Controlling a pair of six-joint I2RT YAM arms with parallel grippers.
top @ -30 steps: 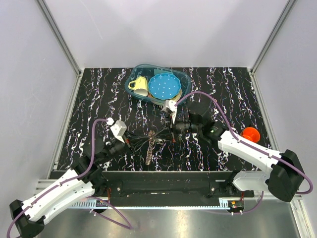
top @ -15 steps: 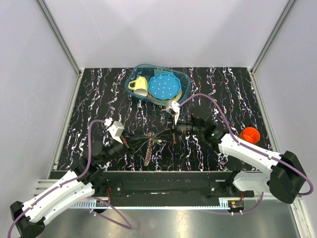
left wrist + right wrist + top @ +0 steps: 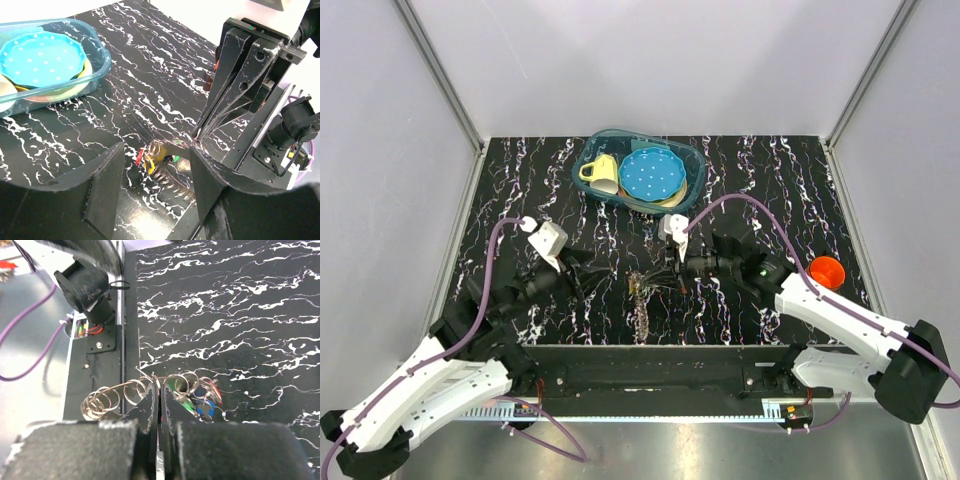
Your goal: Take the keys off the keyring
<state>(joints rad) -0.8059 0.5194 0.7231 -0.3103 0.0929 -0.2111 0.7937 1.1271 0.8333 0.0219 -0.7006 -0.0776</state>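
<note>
The keys (image 3: 642, 285), tiny with green, yellow, blue and red heads, bunch together near the table's front middle. They show as a small cluster (image 3: 152, 156) in the left wrist view and beside the fingers (image 3: 202, 397) in the right wrist view. The keyring (image 3: 150, 377) is thin wire; its speckled fob (image 3: 643, 320) trails toward the front edge and looks like a string of loops (image 3: 102, 402). My right gripper (image 3: 665, 277) is shut on the keyring at its fingertips (image 3: 160, 390). My left gripper (image 3: 588, 283) stands open to the left of the keys, apart from them, with nothing between its fingers (image 3: 100, 190).
A clear blue bin (image 3: 692, 160) at the back holds a yellow cup (image 3: 600, 170) and a blue dotted plate (image 3: 652, 172). An orange cup (image 3: 827, 271) stands at the right by the right arm. A black rail (image 3: 650, 365) runs along the near edge.
My left gripper has opened and drawn back to the left, away from the keys. The keys and fob have shifted slightly right, still gripped by the right gripper.
</note>
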